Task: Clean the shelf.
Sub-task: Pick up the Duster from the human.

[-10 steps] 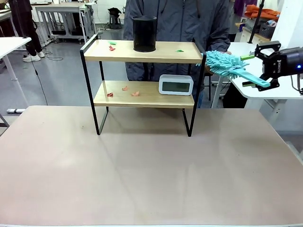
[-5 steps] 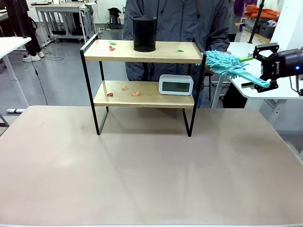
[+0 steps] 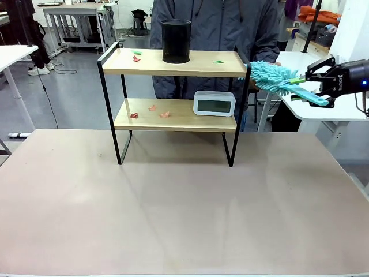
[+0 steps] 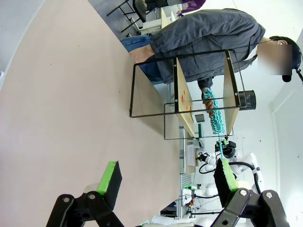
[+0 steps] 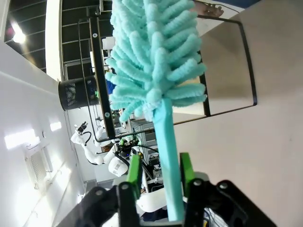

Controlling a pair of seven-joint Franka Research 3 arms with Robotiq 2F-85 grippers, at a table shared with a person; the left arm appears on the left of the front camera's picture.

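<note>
Front view shows the shelf (image 3: 176,64) standing on the far half of the tan table (image 3: 173,219), near the middle, with a person (image 3: 219,23) in a grey jacket right behind it; on its top board sit a black mesh cup (image 3: 176,41) and a few red and green bits (image 3: 219,62); on its lower board sit a small white clock (image 3: 214,103) and three little red scraps (image 3: 151,108); the right gripper (image 3: 320,86) is up in the air to the right of the shelf, and its two fingers are still closing around the handle of a blue-green duster (image 3: 274,78); the fluffy end of the duster points at the shelf and is just beside the right end of the top board; right wrist view shows the green pads (image 5: 134,168) on either side of the handle, with a gap still between the left pad and the handle; left wrist view shows the left gripper (image 4: 167,180) with its fingers wide apart and nothing between them, over the table and well apart from the shelf; there a person's hand (image 4: 207,96) is at the fluffy end of the duster.
</note>
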